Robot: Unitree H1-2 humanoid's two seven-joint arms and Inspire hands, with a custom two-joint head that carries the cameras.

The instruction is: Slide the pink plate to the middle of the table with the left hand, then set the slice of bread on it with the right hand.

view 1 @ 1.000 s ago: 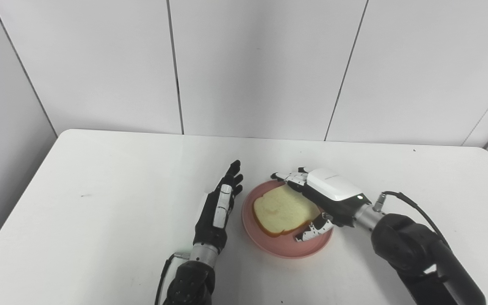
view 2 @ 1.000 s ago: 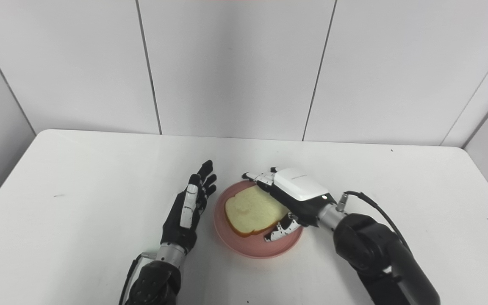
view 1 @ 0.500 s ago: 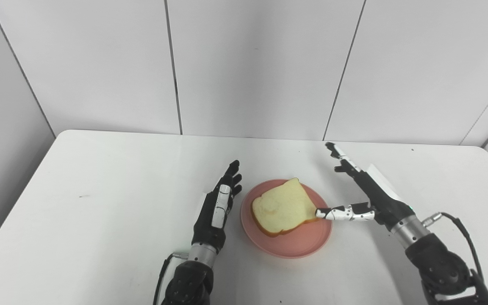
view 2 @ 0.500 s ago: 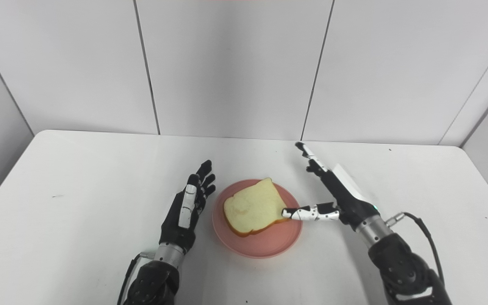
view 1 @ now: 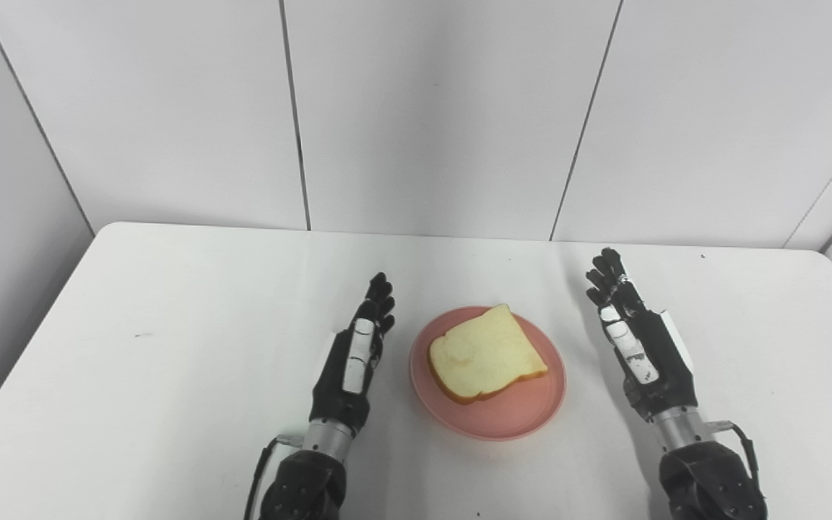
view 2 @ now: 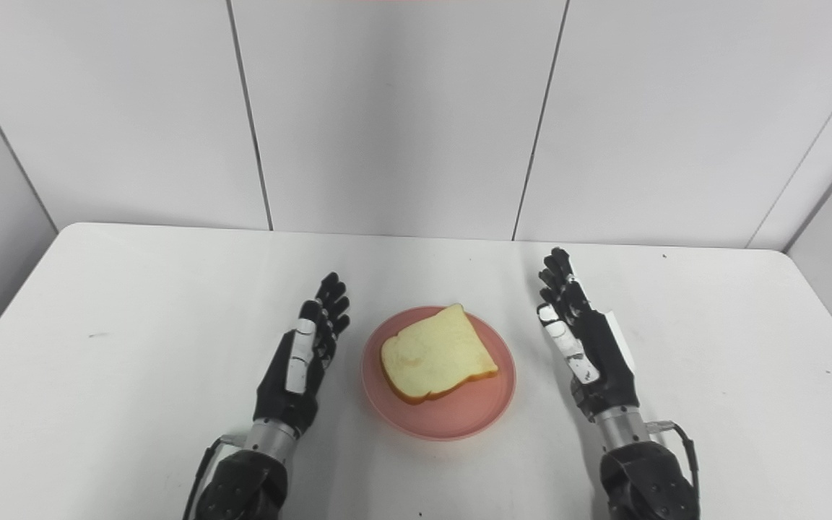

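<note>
The pink plate [view 1: 524,415] lies near the middle of the white table. On it rests the slice of bread [view 1: 484,354], pale with a brown crust, its far corner reaching the plate's back rim. My left hand [view 1: 351,357] stands on edge just left of the plate, open, fingers straight and pointing away, not touching it. To the right of the plate my right hand [view 1: 636,347] stands the same way, open and holding nothing, with a gap between it and the rim.
The white table [view 1: 170,303] ends at a grey panelled wall [view 1: 430,108] behind. A small dark speck [view 1: 143,334] marks the tabletop at the left. A cable [view 1: 737,433] runs beside my right wrist.
My right hand let go of the bread, drew back to the right and turned upright beside the plate. My left hand moved slightly left and nearer. Bread and plate stayed put.
</note>
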